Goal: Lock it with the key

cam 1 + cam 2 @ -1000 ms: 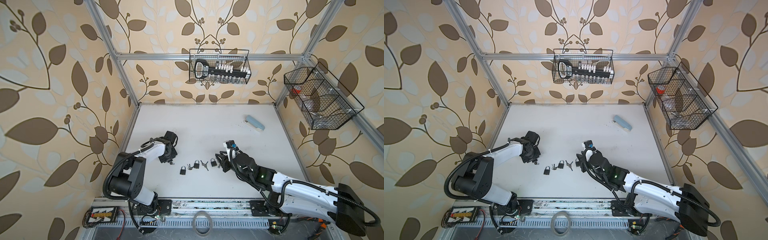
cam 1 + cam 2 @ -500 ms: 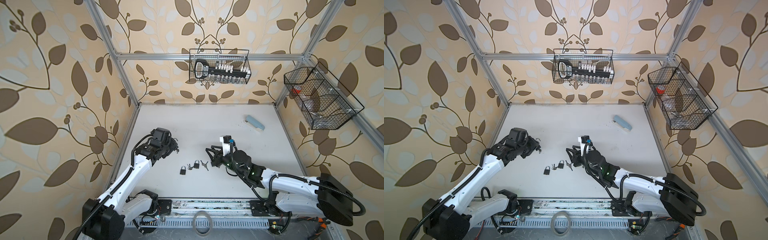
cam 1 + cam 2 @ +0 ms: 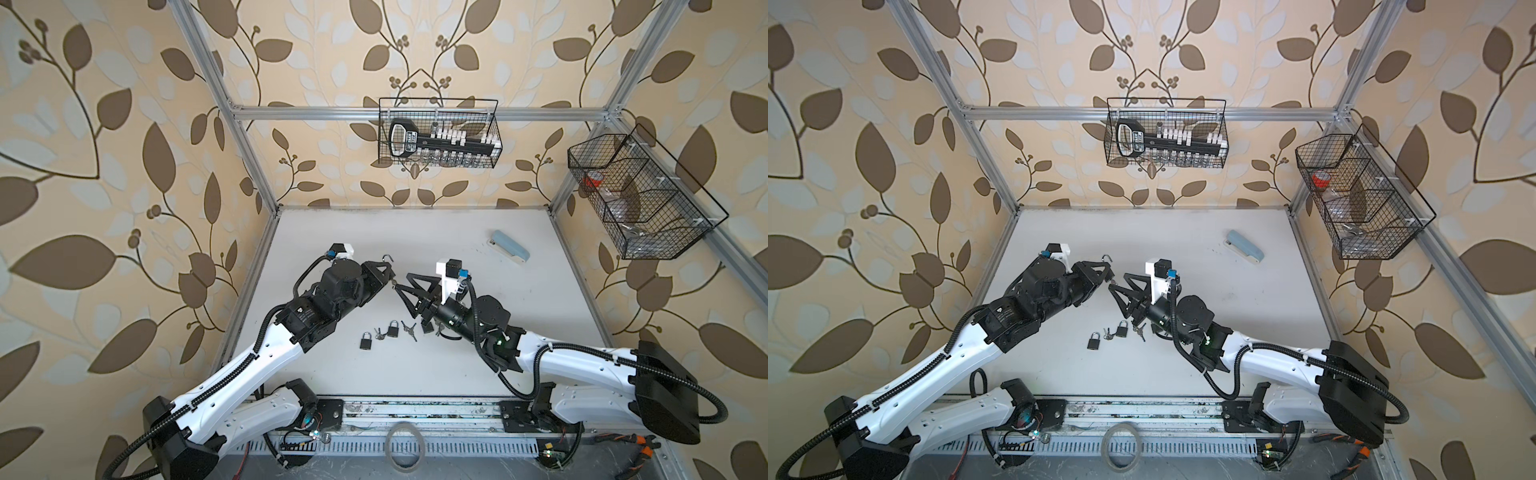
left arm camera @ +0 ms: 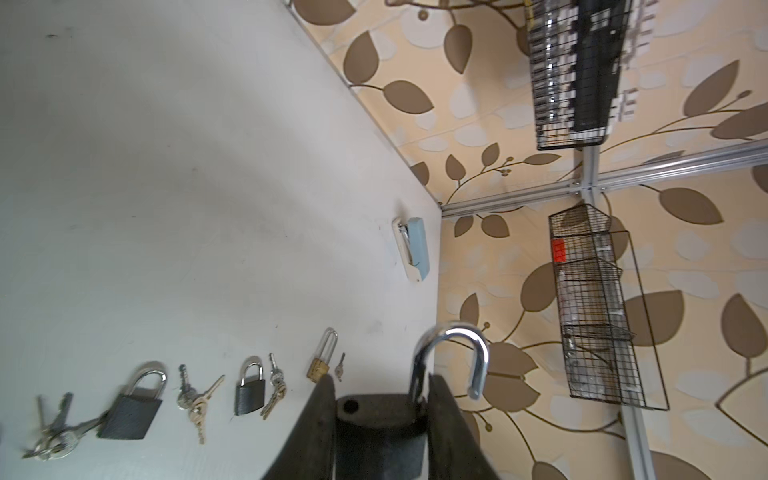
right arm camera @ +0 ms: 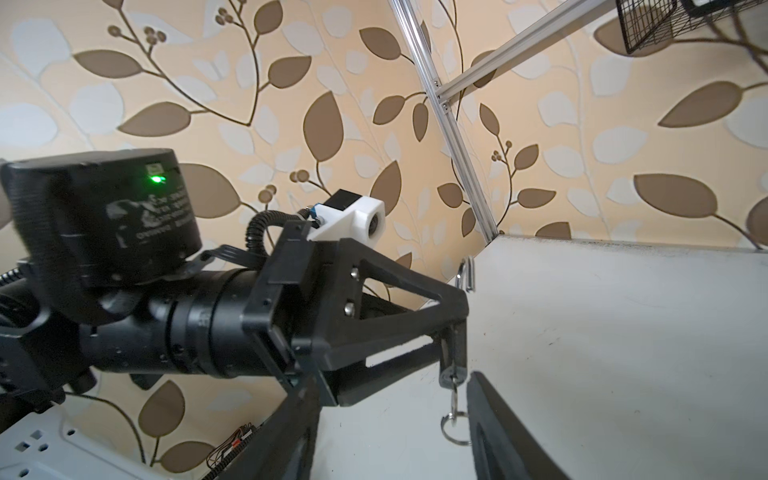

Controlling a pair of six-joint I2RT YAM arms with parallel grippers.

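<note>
Right wrist view shows the key (image 5: 451, 376) seated in the open-shackled padlock (image 5: 456, 336), clamped above the surface (image 5: 623, 332) by the fingers of the left gripper (image 4: 382, 384), its shaft pointing between the spread, empty fingers of the right gripper (image 3: 401, 282).

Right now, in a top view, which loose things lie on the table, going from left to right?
black padlock → bunch of keys → second black padlock → second bunch of keys → third black padlock → third bunch of keys → blue stapler, nearer the back wall.
</note>
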